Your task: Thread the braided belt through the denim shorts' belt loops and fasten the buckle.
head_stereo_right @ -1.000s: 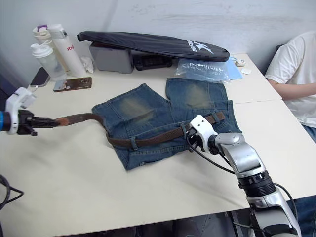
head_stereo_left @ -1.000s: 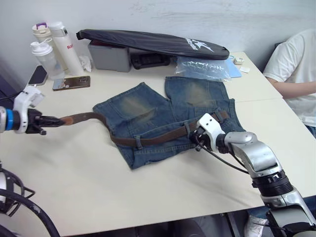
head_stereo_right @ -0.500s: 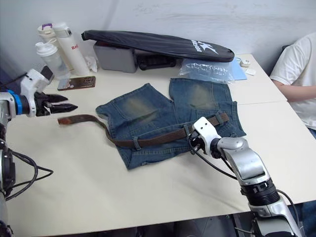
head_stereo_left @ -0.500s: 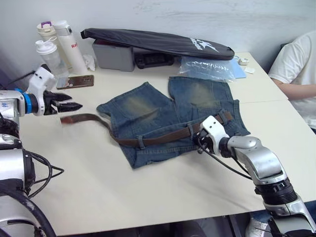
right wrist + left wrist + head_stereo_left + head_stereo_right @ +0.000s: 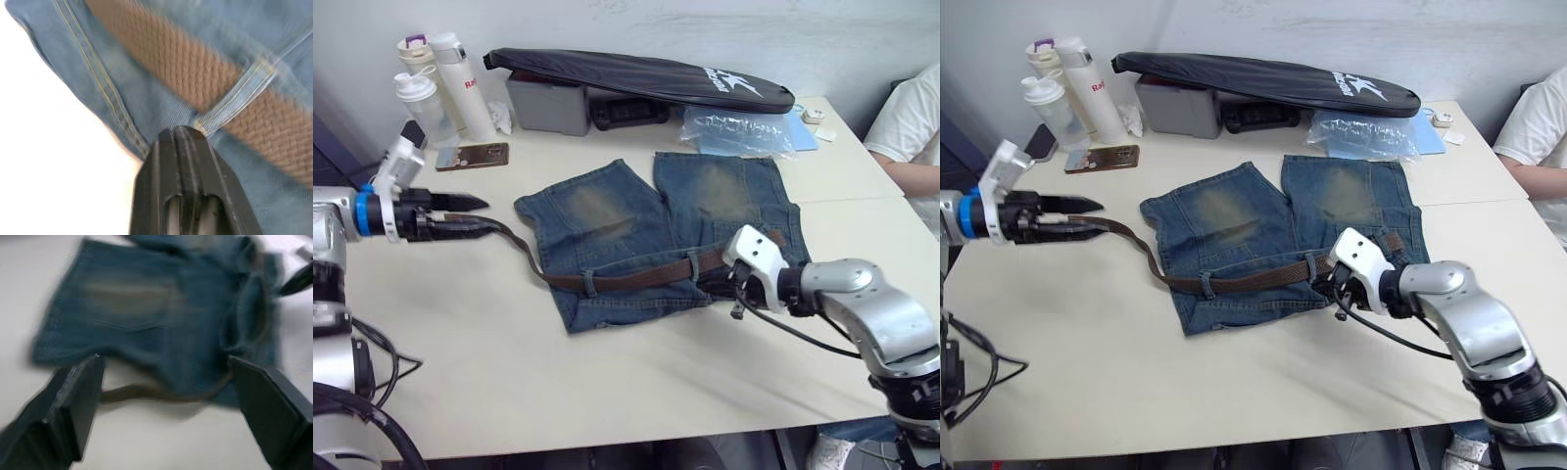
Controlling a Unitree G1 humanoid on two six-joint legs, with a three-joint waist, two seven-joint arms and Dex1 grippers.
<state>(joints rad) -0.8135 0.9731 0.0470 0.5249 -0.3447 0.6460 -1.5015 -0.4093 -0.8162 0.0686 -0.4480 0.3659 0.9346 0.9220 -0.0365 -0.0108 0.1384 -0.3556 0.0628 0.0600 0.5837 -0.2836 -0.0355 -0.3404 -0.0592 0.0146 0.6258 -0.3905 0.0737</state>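
Black-fingered left gripper [image 5: 1077, 217], far left above the table [image 5: 607, 382]: fingers [image 5: 73, 406] spread wide, the free end of the braided belt [image 5: 1234, 283] showing between their tips; contact cannot be told. Behind it, at the table's back left corner: three drink bottles [image 5: 440, 83], a phone [image 5: 473, 156] lying flat. Braided belt: dark brown, runs from near the left gripper across bare table, bends down at the shorts' left edge, then follows the waistband rightward under the belt loops [image 5: 590, 283]. Denim shorts [image 5: 636, 230]: faded blue, flat at table centre, waistband toward the robot, legs pointing away, yellowish worn patches on both legs. Behind the shorts: grey box [image 5: 548, 103], long black zipped bag [image 5: 636, 76] resting on it, clear plastic bag [image 5: 734, 132]. Right gripper [image 5: 183, 147]: at the waistband's right part, fingers pressed together, tips at the base of a belt loop beside the woven strap; whether fabric is pinched cannot be told. Person in a white shirt [image 5: 911, 127]: seated at the far right edge.
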